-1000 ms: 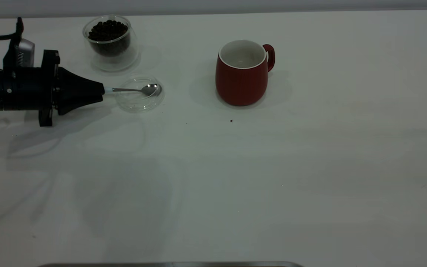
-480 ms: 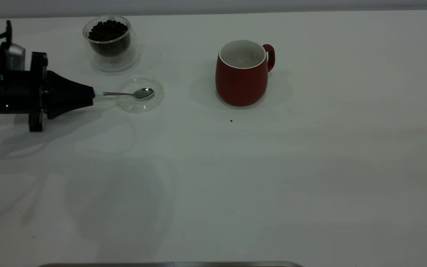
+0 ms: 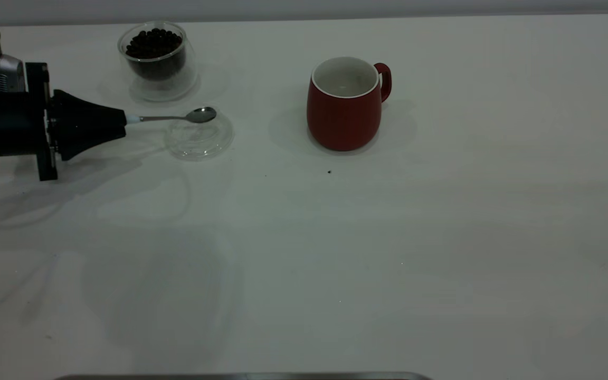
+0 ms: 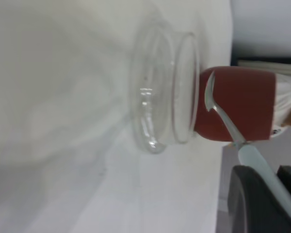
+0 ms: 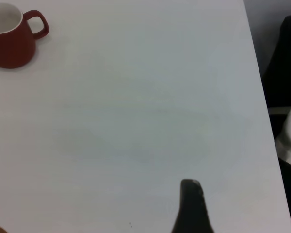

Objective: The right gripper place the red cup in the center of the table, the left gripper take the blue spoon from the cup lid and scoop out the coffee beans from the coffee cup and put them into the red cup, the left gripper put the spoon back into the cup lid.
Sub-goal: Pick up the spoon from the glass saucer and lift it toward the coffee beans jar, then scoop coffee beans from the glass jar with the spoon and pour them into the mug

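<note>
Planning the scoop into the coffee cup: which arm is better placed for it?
Left. Its hand already grips the blue spoon beside the coffee cup; the right hand sits far off, beyond the red cup.

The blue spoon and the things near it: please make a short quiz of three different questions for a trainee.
1. True or false: the blue spoon lies flat inside the cup lid.
2. Which cup holds the coffee beans: A) the red cup, B) the coffee cup?
3. Fill in: the left tool grips the spoon by its ____.

Key: 1 false, it is held above the lid; 2 B; 3 handle.
</note>
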You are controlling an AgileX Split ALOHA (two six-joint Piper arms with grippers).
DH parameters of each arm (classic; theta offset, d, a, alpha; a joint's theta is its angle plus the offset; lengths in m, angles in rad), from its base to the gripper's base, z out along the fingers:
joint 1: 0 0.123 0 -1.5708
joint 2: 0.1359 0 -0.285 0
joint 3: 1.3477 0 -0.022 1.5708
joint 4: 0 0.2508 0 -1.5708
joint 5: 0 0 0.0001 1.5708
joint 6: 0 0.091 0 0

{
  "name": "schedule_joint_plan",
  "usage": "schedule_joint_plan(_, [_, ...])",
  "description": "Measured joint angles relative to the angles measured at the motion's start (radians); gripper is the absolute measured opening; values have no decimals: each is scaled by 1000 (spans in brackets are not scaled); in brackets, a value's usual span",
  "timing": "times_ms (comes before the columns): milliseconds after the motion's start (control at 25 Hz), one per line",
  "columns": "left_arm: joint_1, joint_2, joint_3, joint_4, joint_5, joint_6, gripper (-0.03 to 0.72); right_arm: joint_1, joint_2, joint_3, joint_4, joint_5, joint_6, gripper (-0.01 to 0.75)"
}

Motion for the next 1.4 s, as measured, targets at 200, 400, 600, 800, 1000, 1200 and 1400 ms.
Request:
schedule_joint_plan(200, [10, -69, -1, 9, 19, -20, 118, 0, 0, 0, 0, 0, 0, 590])
schedule_joint_plan(400, [66, -194, -72, 19, 35, -112, 118, 0, 0, 0, 0, 0, 0, 590])
schedule_joint_plan(600, [101, -252, -185, 95, 39, -130, 118, 0, 0, 0, 0, 0, 0, 590])
schedule_joint_plan(800, [100, -253, -239, 231, -18, -75, 118, 0, 0, 0, 0, 0, 0, 590])
schedule_joint_plan(1000, [100, -250, -240, 288, -146, 22, 118, 0, 0, 0, 0, 0, 0, 590])
schedule_joint_plan(1200, [81, -250, -241, 260, -190, 116, 118, 0, 0, 0, 0, 0, 0, 590])
schedule_joint_plan(1400, [33, -249, -241, 242, -242, 177, 118, 0, 0, 0, 0, 0, -1, 590])
